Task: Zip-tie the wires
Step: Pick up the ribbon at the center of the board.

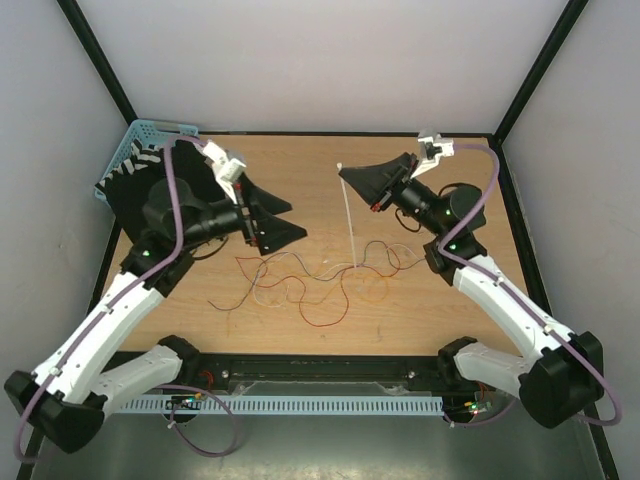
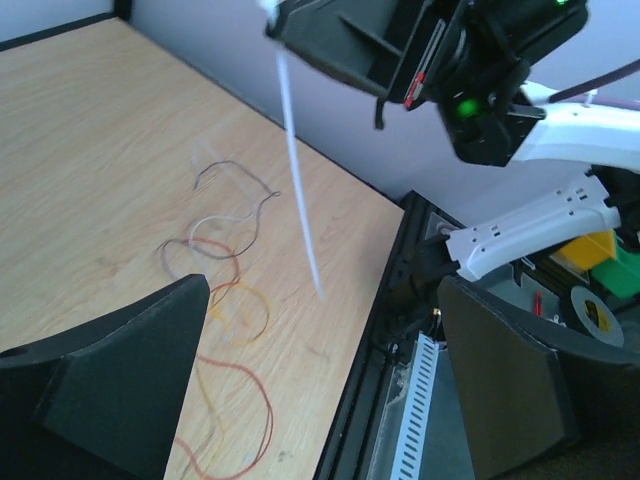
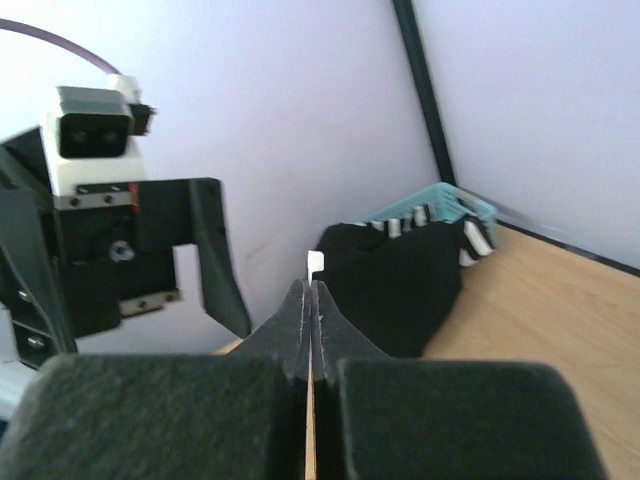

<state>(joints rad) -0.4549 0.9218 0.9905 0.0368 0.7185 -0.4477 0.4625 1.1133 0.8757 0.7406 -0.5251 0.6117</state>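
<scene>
— Pale wooden tabletop [image 1: 320, 165], white walls [image 1: 300, 60] round it. What has the right gripper [image 1: 343, 175] got?
— It is clenched on the zip tie [image 1: 349, 215], right at the strip's top end. In the right wrist view the two pads [image 3: 290, 335] are pressed flat together, and a small white nub of the tie pokes up past their tips.
— And the rest of the strip?
— It hangs nearly straight down from those tips, leaning slightly. Its free end comes down over the right part of the wires [image 1: 310, 280]. Whether it touches them or the wood, I cannot tell.
— Where do the wires lie?
— Loose on the table, a thin red, orange and brown tangle, below and between the two grippers.
— The left gripper [image 1: 296, 221]?
— Released, fingers [image 2: 120, 380] spread wide with nothing between them. It points across at the right gripper, well apart from it. In its own camera the hanging tie shows out ahead, between the fingers.
— Anything behind it?
— A blue basket [image 1: 140, 133] in the far corner, with black-and-white fabric [image 3: 395, 285] spilling from it.
</scene>
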